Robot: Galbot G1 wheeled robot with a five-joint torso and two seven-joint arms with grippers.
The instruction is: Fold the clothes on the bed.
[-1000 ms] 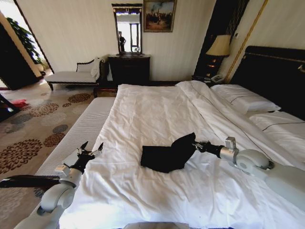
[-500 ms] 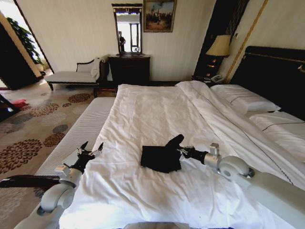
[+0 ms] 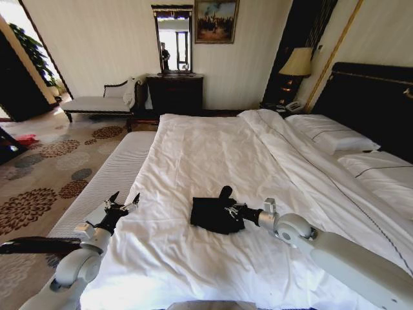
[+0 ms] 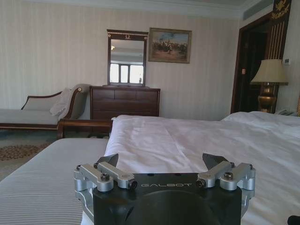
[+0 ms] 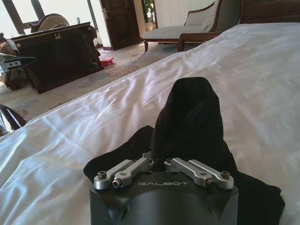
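the very large white-sheeted bed with dark wooden headboard [image 3: 213, 148] carries the small black soft-fabric t-shirt [image 3: 210, 213], bunched near its middle. the right gripper [image 3: 227, 210] pinches a raised fold of it, while the left gripper [image 3: 122, 203] hangs spread apart at the bed's left edge.

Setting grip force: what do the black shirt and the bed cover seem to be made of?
The black shirt, pinched in the right gripper, looks like soft matte knit, probably cotton: it bunches into a limp peak. The bed cover looks like smooth white woven cotton, finely creased.
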